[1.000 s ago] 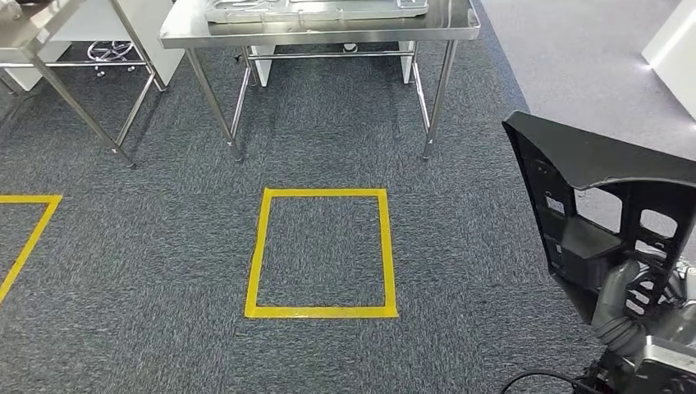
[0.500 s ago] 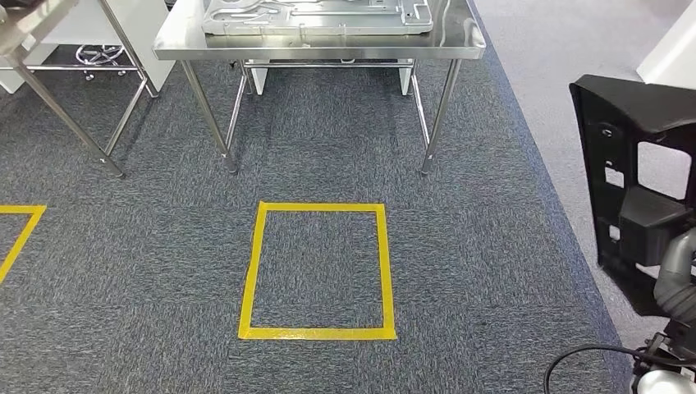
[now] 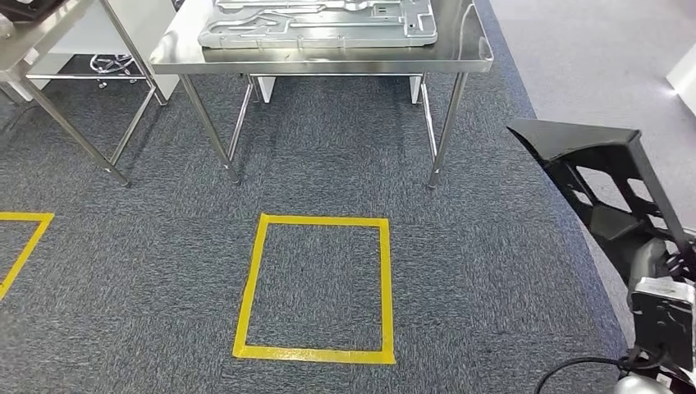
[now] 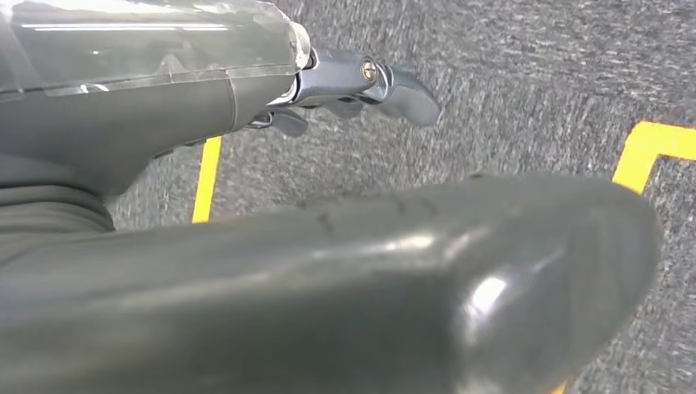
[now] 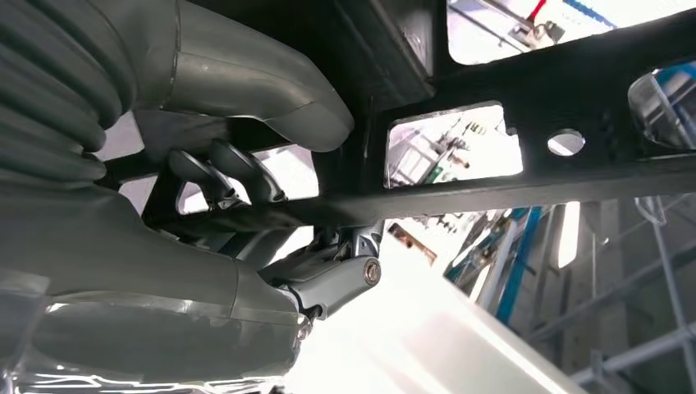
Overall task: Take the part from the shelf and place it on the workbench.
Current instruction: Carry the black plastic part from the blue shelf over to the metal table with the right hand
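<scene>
Carrying the black part [image 3: 603, 176] toward the steel bench [image 3: 472, 59], the robot has closed on it over the last second: the whole head view has shifted, the bench legs and the yellow floor square [image 3: 316, 287] sliding down the picture, which reads as the camera walking forward rather than anything on the floor moving. The part, held out at the robot's right, has also tipped from fairly upright to leaning over. The right hand [image 5: 222, 176] grips it, fingers hooked through one of its cut-outs in the right wrist view; the left hand [image 4: 361, 86] hangs over the carpet with nothing in it and its fingers loosely extended. So the pick from the shelf looks done and the job is in its carrying leg, with the placing to come. A large grey metal plate [image 3: 316, 20] covers much of the bench top, leaving a bare strip along the near edge and at the right end; that looks like the likeliest landing room. The carpet between robot and bench lies open, the legs standing well apart.
</scene>
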